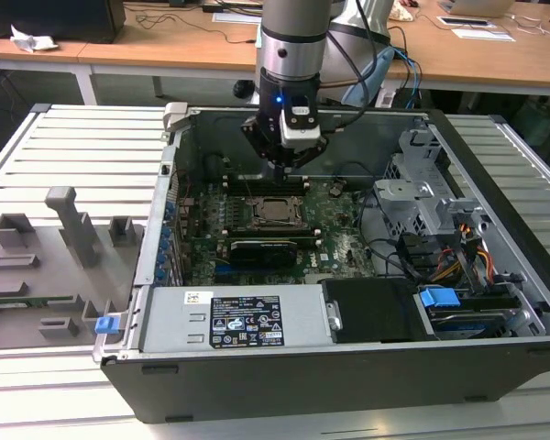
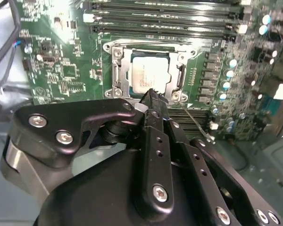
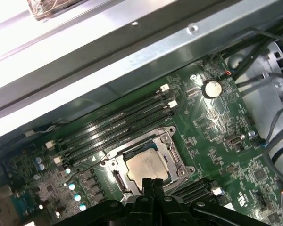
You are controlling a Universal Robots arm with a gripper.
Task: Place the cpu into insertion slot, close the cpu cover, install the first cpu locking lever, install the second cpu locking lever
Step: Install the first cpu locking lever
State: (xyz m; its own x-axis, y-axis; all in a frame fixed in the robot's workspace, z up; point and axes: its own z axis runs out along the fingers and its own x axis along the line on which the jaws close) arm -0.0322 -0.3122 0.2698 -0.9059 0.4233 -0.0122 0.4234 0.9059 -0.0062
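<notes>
The exterior view looks down from well back into the open computer case (image 1: 348,367); both wrist views (close above the motherboard (image 3: 212,127)) share the cpu (image 2: 150,73).

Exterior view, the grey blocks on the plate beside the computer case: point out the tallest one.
The wide-headed post near the middle of the plate. It rises well above the low blocks around it.

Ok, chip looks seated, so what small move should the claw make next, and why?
Probably a short descent toward the thin lever that seems to stick out beside the insertion slot. The cpu lies in it, the cpu cover down around it, and the shut claw hovers above, empty.
</notes>
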